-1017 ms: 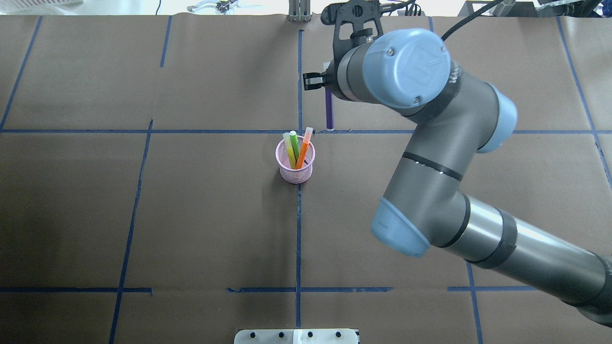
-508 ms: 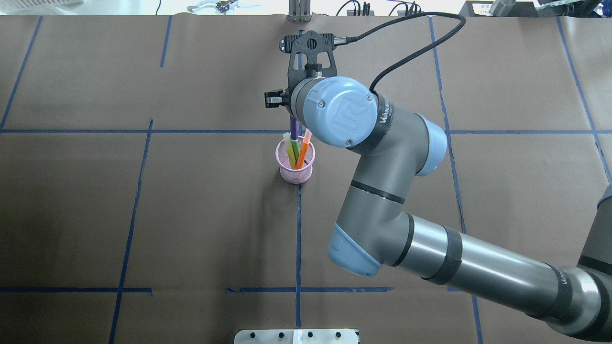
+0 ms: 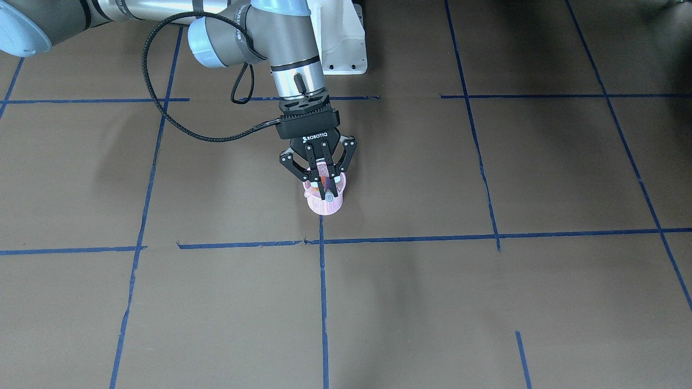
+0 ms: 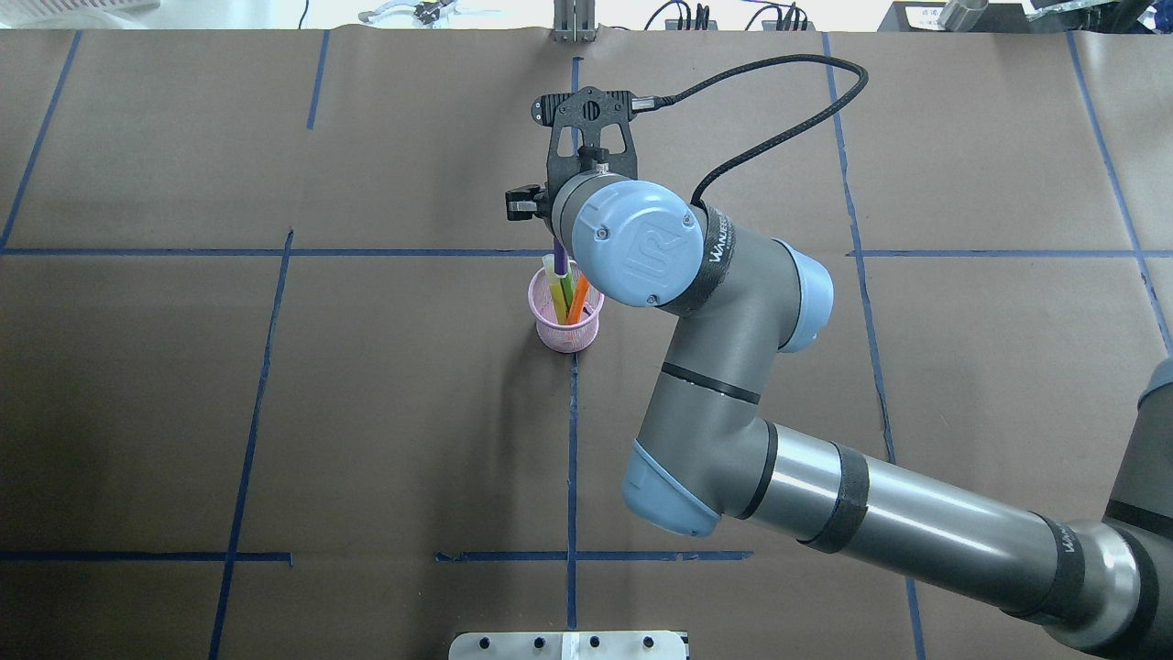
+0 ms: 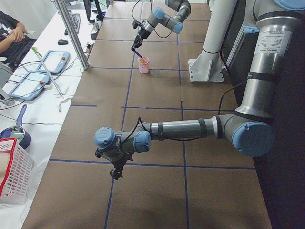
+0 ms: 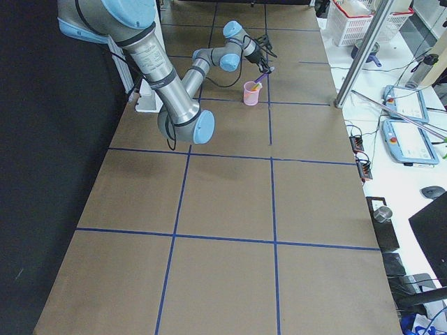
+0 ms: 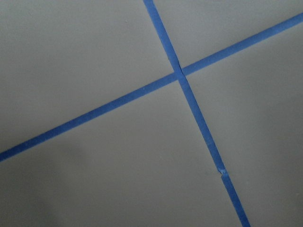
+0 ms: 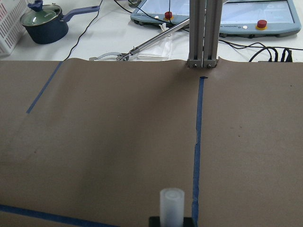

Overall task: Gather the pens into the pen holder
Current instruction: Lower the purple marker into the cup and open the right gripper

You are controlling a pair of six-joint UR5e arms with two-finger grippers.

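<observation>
The pink mesh pen holder [image 4: 566, 323] stands upright at the table's middle, with a yellow pen [image 4: 554, 286], a green pen [image 4: 567, 286] and an orange pen [image 4: 579, 307] leaning in it. My right gripper [image 3: 323, 187] is above and beyond the holder's far side, shut on the purple pen [image 4: 558, 251], which slants down toward the holder. The pen's lower end is at the holder's far rim. Its pale cap [image 8: 171, 204] shows in the right wrist view. My left gripper [image 5: 116, 172] hovers low over the table far to the left; I cannot tell whether it is open or shut.
Blue tape lines cross the brown paper table cover [image 4: 367, 412]. An aluminium post [image 8: 203, 33] stands at the far edge. A white robot base [image 3: 338, 38] sits at the near edge. Consoles [image 8: 265, 14] and a pot [image 8: 42, 23] lie beyond the table.
My right arm swung left and back toward the robot, carrying the purple pen from beyond the tape line to the holder's far rim, then sank slightly in the last half second.
</observation>
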